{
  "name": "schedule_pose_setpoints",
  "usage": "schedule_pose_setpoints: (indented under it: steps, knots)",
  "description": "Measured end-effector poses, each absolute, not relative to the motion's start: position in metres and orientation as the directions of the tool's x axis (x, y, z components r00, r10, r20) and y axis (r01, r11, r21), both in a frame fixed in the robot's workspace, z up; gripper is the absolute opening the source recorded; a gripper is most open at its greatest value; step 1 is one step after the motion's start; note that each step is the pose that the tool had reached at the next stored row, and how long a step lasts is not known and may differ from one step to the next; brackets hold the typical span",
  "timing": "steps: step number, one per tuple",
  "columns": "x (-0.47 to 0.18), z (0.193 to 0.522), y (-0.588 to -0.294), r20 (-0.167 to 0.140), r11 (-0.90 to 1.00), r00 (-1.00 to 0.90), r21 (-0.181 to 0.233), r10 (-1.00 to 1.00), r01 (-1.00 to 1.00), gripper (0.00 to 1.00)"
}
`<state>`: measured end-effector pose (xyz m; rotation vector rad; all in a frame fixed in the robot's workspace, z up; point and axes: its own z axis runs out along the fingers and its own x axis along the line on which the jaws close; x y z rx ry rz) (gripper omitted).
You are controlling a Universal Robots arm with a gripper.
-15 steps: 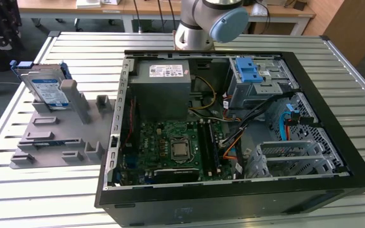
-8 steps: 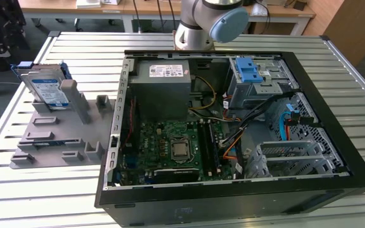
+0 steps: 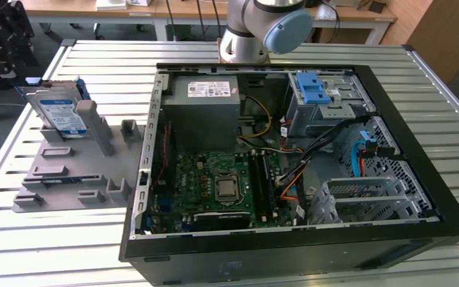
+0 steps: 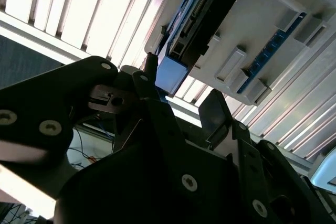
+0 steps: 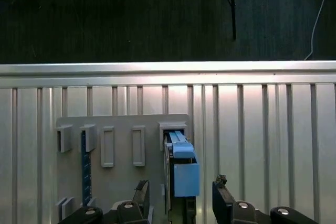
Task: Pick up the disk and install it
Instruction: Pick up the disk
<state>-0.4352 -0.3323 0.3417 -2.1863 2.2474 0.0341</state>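
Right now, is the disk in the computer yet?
Not yet. Done: nothing that shows; the disk stands upright in its grey holder beside the open computer case. In hand: in the first wrist view the gripper is open, one finger on each side of the disk, not gripping it. Left: both the picking up and the installing.

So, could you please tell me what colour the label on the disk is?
Blue and white; the label on the disk shows best in the exterior view.
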Motion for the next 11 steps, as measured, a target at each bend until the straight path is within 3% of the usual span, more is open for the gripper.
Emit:
schedule_pose_setpoints:
  steps: [11]
  knots:
    - [-0.4352, 0.3340, -0.3323, -0.017, 0.027, -0.028, 0.011, -0.999, -1.000, 0.59]
